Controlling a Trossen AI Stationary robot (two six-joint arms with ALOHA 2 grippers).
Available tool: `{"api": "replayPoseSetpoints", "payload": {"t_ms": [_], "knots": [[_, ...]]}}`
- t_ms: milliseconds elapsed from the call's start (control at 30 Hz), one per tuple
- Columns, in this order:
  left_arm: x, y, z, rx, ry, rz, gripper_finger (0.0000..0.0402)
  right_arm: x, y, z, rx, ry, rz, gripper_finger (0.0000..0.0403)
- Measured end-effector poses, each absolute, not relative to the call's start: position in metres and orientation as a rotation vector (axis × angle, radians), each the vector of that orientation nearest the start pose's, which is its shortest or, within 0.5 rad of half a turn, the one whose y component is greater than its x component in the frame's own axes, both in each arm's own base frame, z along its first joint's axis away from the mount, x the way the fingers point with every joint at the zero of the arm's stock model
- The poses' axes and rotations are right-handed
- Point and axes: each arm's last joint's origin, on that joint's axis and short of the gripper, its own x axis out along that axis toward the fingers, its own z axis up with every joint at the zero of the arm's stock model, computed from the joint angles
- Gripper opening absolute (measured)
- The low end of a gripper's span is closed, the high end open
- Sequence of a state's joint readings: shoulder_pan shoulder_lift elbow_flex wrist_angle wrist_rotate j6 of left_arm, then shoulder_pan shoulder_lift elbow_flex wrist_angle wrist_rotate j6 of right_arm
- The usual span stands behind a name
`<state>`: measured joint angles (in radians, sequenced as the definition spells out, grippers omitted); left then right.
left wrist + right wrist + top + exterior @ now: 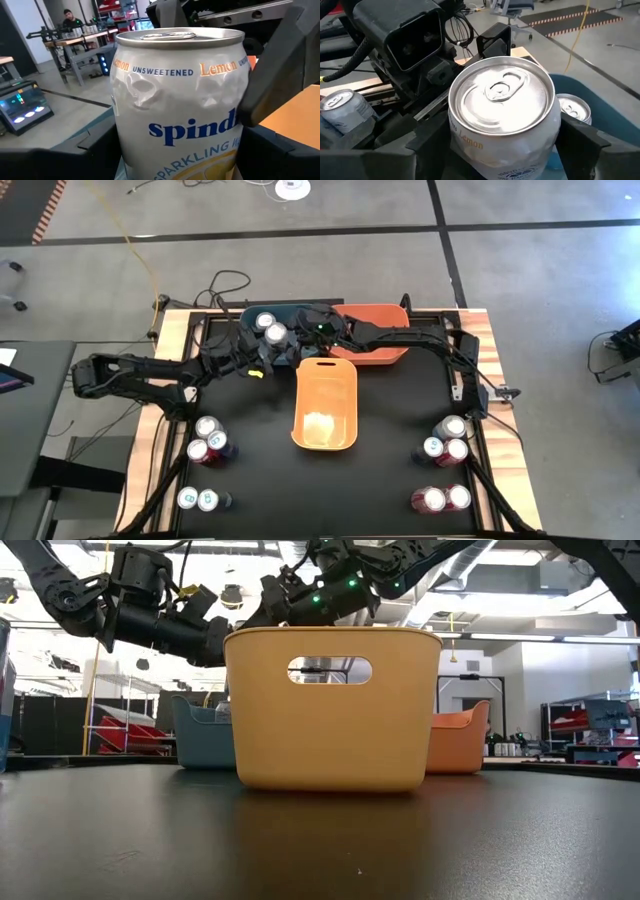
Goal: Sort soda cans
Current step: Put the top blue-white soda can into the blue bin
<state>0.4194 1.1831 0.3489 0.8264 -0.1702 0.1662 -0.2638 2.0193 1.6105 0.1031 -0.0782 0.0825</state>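
Lemon can (180,100): white, with blue lettering, orange "Lemon" print and a silver top. The wall is dented below the rim, so we judge it soft and easily crushed.
Where it is: in the air over the blue bin (250,312) at the far side of the table.
Left gripper (175,155): clamped on the lemon can, which is upright.
Right gripper (505,150): close round what we take to be the same can. We cannot tell whether it grips.
Step in hand: by our judgement, a hand-over or a drop into a bin.
Doing it well: one gripper should hold firm before the other lets go. Keep the can upright, squeeze lightly, and lower it beside the can already in the bin (574,111), not onto it.
Around: the orange bin (385,352) and the yellow bin (330,740). More cans stand in clusters near the table's left (207,438) and right (448,442) edges.
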Motion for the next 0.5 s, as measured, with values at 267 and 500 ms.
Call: {"api": "replayPoseSetpoints", "payload": {"t_ms": [267, 500], "knots": [[0.2038, 0.0964, 0.2038, 0.137, 0.074, 0.59, 0.0323, 0.4595, -0.122, 0.2698, 0.135, 0.294, -0.198, 0.0264], [0.1973, 0.0937, 0.1983, 0.103, 0.195, 0.595, 0.0355, 0.4602, -0.1209, 0.27, 0.125, 0.288, -0.213, 0.0256]]}}
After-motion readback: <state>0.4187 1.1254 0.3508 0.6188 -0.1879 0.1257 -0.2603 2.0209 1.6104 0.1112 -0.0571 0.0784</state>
